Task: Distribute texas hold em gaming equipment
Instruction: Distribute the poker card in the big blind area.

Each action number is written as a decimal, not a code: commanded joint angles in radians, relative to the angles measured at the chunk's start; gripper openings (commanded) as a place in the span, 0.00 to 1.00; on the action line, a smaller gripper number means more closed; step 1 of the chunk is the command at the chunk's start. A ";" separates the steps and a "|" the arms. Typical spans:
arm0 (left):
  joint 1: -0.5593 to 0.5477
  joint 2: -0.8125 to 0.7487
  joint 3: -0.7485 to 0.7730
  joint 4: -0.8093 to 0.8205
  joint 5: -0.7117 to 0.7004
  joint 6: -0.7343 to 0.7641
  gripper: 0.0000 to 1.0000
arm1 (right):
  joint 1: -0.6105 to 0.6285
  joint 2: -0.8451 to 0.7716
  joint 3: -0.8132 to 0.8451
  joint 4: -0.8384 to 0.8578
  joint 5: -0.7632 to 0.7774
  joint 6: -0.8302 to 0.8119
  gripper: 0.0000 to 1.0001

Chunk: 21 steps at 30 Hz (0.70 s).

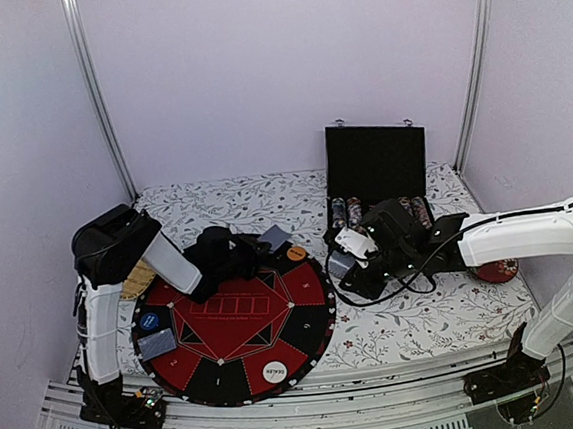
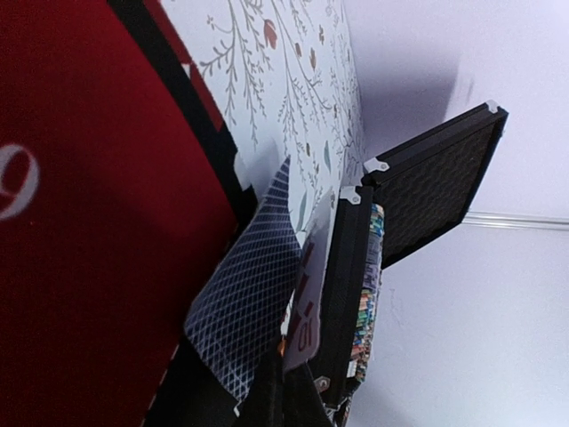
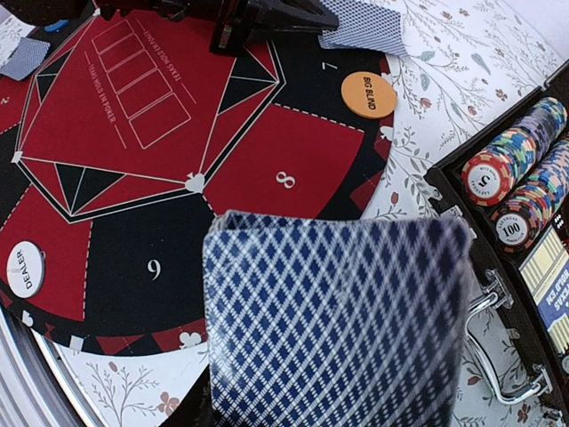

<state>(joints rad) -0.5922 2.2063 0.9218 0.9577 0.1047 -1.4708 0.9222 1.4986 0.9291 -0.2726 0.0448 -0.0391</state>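
On the mat point(image 1: 306, 323): one DEALER disc point(image 1: 274, 373), one orange disc point(image 1: 296, 254), one blue disc point(image 1: 150, 322)

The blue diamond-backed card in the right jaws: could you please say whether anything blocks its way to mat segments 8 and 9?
Nothing visible does: segments 8 and 9 of the round red-and-black mat lie bare before the blue diamond-backed card.

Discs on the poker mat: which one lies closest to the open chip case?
The orange BIG BLIND disc, beside the 7. The white DEALER disc and the blue disc lie across the mat, farther away.
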 commanded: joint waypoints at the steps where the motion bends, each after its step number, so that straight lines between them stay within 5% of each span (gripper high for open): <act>1: -0.024 0.009 0.016 -0.008 -0.062 -0.032 0.00 | -0.004 -0.043 -0.013 0.018 0.019 0.016 0.37; 6: -0.036 0.006 0.034 -0.070 -0.093 -0.043 0.00 | -0.004 -0.061 -0.027 0.019 0.024 0.020 0.37; 10: -0.046 -0.002 0.046 -0.123 -0.078 -0.061 0.20 | -0.004 -0.078 -0.039 0.018 0.031 0.025 0.38; 21: -0.079 -0.137 0.087 -0.501 -0.094 -0.089 0.51 | -0.004 -0.105 -0.040 0.014 0.031 0.017 0.38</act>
<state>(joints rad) -0.6548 2.1212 0.9955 0.6605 0.0208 -1.5455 0.9222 1.4273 0.8951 -0.2707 0.0692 -0.0223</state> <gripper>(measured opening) 0.481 0.395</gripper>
